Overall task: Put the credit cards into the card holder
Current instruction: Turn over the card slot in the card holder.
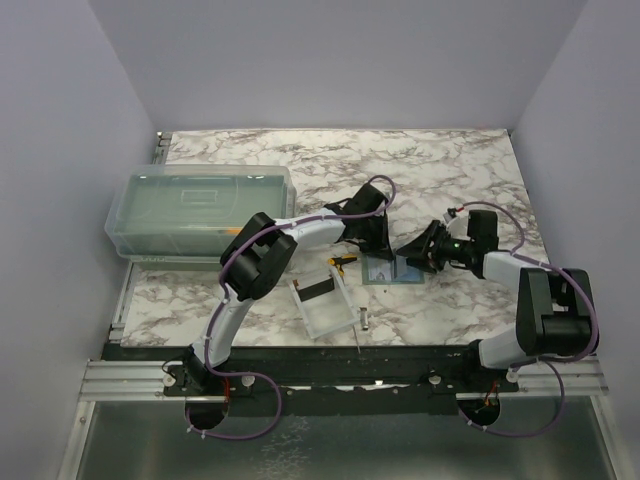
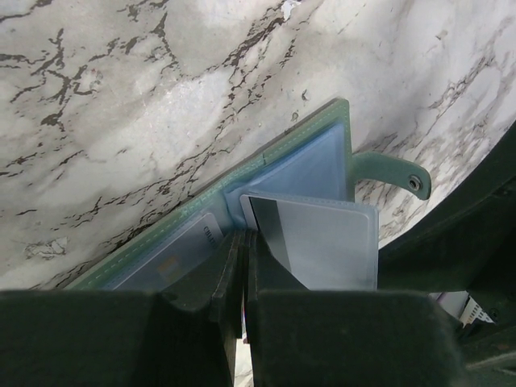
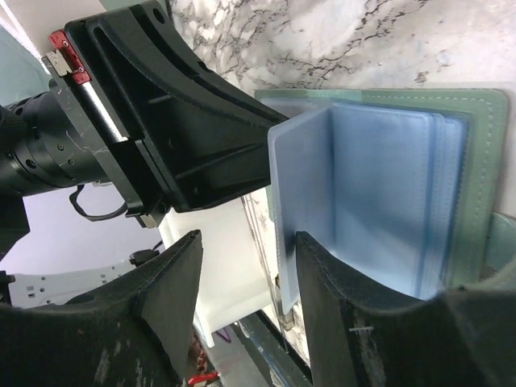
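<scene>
Card holder (image 3: 482, 161) open, L hand (image 2: 244, 246) nips sleeve (image 2: 322, 242) edge, R hand (image 3: 248, 242) prob. clear

Sage-green card holder (image 2: 310, 165) lying open, blue sleeves fanned; pale cards (image 2: 184, 251) inside two sleeves.

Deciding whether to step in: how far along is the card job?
At least two cards already sit inside the open card holder. The left gripper pinches a raised blue sleeve; the right gripper hovers open, empty. A black card seems to lie in the clear tray, not yet stowed.
</scene>
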